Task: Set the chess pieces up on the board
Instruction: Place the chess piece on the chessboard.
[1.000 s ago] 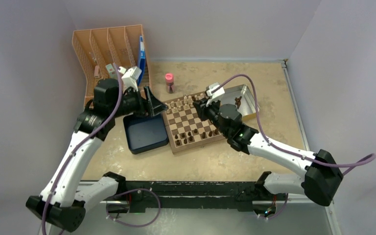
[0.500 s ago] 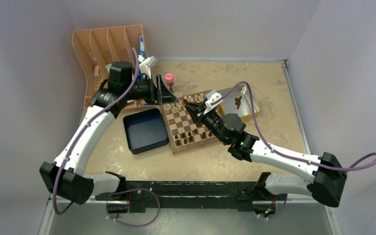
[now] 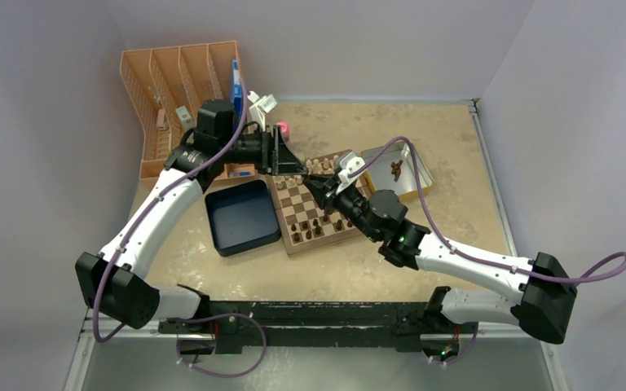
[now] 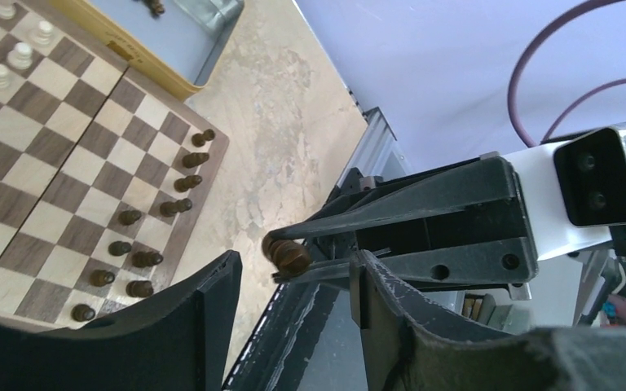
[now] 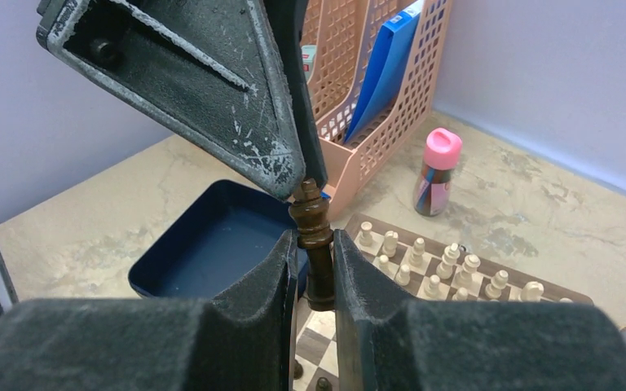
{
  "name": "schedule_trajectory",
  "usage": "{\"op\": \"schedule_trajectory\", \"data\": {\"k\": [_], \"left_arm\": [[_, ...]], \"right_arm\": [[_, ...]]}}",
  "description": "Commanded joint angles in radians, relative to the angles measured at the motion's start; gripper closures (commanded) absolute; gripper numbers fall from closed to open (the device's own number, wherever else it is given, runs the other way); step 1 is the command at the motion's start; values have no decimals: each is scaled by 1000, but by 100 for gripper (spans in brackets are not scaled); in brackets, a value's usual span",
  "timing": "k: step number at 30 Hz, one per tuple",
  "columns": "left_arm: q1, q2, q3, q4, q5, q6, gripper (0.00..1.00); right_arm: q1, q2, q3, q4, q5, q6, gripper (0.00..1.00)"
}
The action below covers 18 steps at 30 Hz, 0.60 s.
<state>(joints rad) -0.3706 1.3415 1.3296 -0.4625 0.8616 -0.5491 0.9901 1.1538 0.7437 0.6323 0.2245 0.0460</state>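
Note:
My right gripper [image 5: 310, 262] is shut on a dark brown chess piece [image 5: 313, 232], held upright above the board's [image 5: 319, 326] left edge. In the top view the right gripper [image 3: 315, 186] meets my left gripper [image 3: 292, 163] over the board's [image 3: 326, 239] far left corner. In the left wrist view the left gripper [image 4: 293, 285] is open, and the held piece [image 4: 287, 254] sits at the mouth of its jaws. Dark pieces [image 4: 134, 244] fill the board's near rows, and pale ones [image 5: 424, 261] the far rows. A few more dark pieces lie in the metal tray [image 3: 414, 183].
A dark blue box [image 3: 240, 218] sits left of the board, under the grippers' left side. The pink-capped bottle [image 5: 436, 173] and the peach file organizer [image 3: 175, 85] stand at the back left. The metal tray is right of the board.
My left arm swung right from above the blue box to the board's far corner, its jaws narrowing. My right gripper carried the dark piece left from near the tray to meet it.

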Motion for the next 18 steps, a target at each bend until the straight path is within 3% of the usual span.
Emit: {"op": "schedule_trajectory", "data": {"k": [1,6,14,18], "left_arm": [[-30,-7,-8,93,57,12,52],[-45,-3,-15,96,55,27,61],[-51,-7,-33,55,48,76,66],[-54,-15,-39,38,8,107,84]], "right_arm": [[6,-6,20,31,-35,8,84],[6,-5,23,29,-30,14,84],[7,19,46,2,-11,29,85],[7,33,49,3,-3,36,85]]}}
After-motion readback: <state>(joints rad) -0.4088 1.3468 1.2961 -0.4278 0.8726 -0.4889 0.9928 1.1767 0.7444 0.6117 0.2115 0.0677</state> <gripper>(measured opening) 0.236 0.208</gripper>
